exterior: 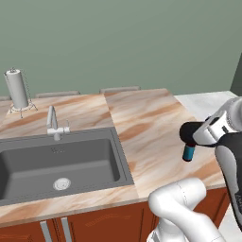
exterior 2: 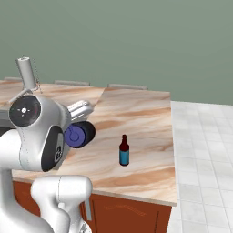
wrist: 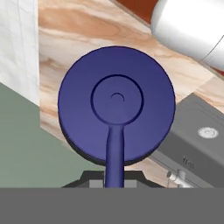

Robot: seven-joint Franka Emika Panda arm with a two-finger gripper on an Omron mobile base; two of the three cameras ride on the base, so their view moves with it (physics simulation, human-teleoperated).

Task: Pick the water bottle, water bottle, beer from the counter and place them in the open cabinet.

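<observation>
Hand view is nearly all one water bottle (wrist: 117, 103), seen end on: a round dark blue lid with a ring pressed into it and a blue loop strap running down to the bottom. A thin black edge of its body peeks out under the lid. The bottle is lifted above the desk (wrist: 87, 30) and lies on its side. The jaws are pressed tight on it, but their tips are hidden behind the lid.

From the right base view the same bottle (exterior 2: 79, 134) pokes out sideways from behind the white arm, which hides most of its black body. The beer (exterior 2: 124, 150) stands upright on the desk, near its front edge. It is slim, with a dark red-brown neck and a teal label.

From the left base view, the held water bottle covers the top of the beer (exterior: 189, 152).
</observation>
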